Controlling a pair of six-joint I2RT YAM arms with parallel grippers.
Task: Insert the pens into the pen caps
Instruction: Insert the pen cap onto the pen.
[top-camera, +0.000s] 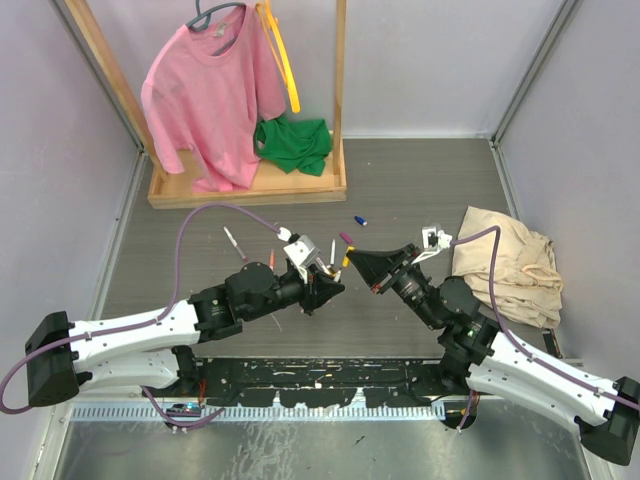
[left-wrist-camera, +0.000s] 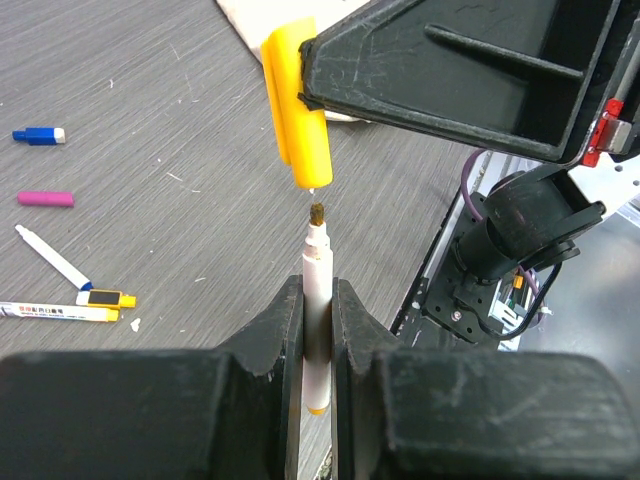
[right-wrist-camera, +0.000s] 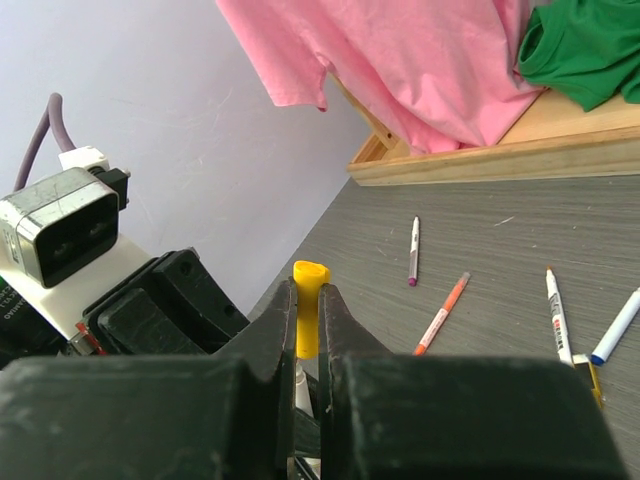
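Left hand (left-wrist-camera: 318, 292) tight on white pen (left-wrist-camera: 317, 255) — dark tip (left-wrist-camera: 317, 212) under yellow cap (left-wrist-camera: 300, 120) pinched by right hand (right-wrist-camera: 308, 296)

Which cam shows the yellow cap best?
Left wrist: the yellow cap shows full length, its open end just above the pen tip. Right wrist shows only its end between fingers; top view, a yellow speck.

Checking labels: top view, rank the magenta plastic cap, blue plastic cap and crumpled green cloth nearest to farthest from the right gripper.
1. Magenta cap, just beyond the right gripper.
2. Blue cap, farther back.
3. Green cloth, on the far wooden rack.
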